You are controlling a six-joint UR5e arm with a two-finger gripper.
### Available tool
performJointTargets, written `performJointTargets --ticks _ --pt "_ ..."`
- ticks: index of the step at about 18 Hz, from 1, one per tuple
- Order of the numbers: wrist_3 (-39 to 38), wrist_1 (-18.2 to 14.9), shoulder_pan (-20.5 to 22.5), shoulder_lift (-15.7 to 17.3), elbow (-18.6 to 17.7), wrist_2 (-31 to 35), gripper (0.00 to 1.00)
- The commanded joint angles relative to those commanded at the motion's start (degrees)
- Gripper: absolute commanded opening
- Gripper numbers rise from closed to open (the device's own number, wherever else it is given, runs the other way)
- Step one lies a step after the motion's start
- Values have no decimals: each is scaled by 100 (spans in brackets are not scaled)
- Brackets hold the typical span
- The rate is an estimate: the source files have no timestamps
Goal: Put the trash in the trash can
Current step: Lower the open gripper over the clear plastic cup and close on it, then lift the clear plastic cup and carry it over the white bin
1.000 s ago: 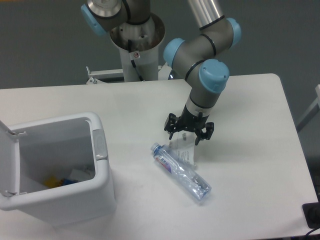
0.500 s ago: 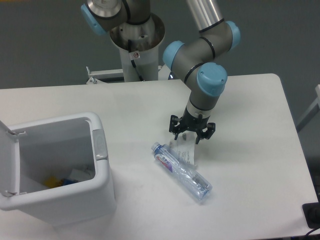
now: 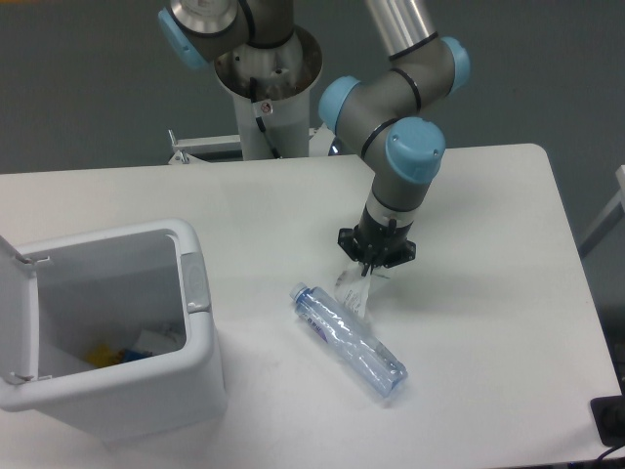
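A clear plastic bottle point(image 3: 347, 338) with a pale blue cap and a red-blue label lies on its side on the white table, cap pointing up-left. My gripper point(image 3: 368, 271) points straight down just above and to the right of the bottle's cap end. Its fingers are shut on the top edge of a thin whitish wrapper point(image 3: 354, 295), which hangs down and touches the bottle. The white trash can point(image 3: 195, 293) stands at the front left with its lid flipped open, well to the left of the gripper.
Yellow and blue scraps point(image 3: 112, 355) lie inside the trash can. The robot's base column point(image 3: 269, 93) stands at the table's back edge. A dark object point(image 3: 610, 420) sits off the front right corner.
The gripper's fingers have closed from wide open onto the wrapper's top. The wrapper has pulled up slightly, and the bottle has shifted a little to the left.
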Motion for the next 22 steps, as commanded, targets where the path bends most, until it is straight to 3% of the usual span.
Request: performJointTargets --ticks 5,9,11,13,16,20,22 --pt "-96 -106 272 466 307 -271 0" --pt "-1524 -27 1071 984 676 -2640 0" --pt "-2465 -18 1090 1038 1079 -3223 0" --pt "-3415 113 1003 1143 1423 -3585 0" --pt "-4453 324 705 1450 1582 -3595 0" --pt "-4719 413 11 1784 1486 -3577 0" --pt "-4807 404 -665 1811 1450 -3577 0"
